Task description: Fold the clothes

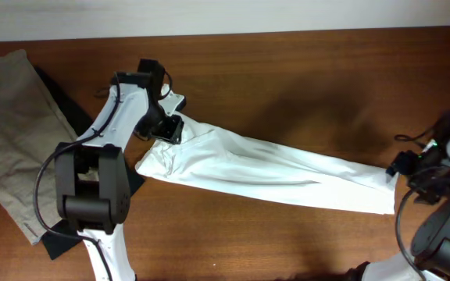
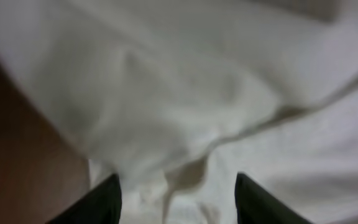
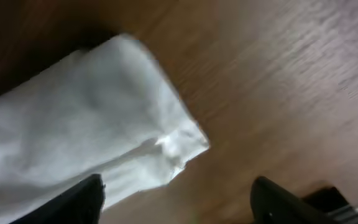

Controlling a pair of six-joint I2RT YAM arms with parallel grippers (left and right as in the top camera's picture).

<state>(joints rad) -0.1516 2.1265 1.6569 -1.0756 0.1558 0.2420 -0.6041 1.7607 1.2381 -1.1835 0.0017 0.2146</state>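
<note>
Overhead: white T-shirt [image 1: 272, 168] pulled into a long band across the tabletop [image 1: 303, 78]. Left fingers [image 1: 168, 129] sit at one end, right fingers [image 1: 403, 165] at the other. Khaki garment [image 1: 6, 133] overlaps black garment [image 1: 57, 97] at far left.

Left wrist: left fingers [image 2: 104, 202] spread apart, gripping nothing, white fabric beneath.

Right wrist: right fingers [image 3: 82, 199] wide apart and empty, the shirt's end on bare wood just ahead.

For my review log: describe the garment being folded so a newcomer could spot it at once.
Start at the brown wooden table. Across its middle lies a long white shirt, bunched into a slanting strip. It is the only white cloth; the khaki garment and black garment lie at the left edge.
</note>
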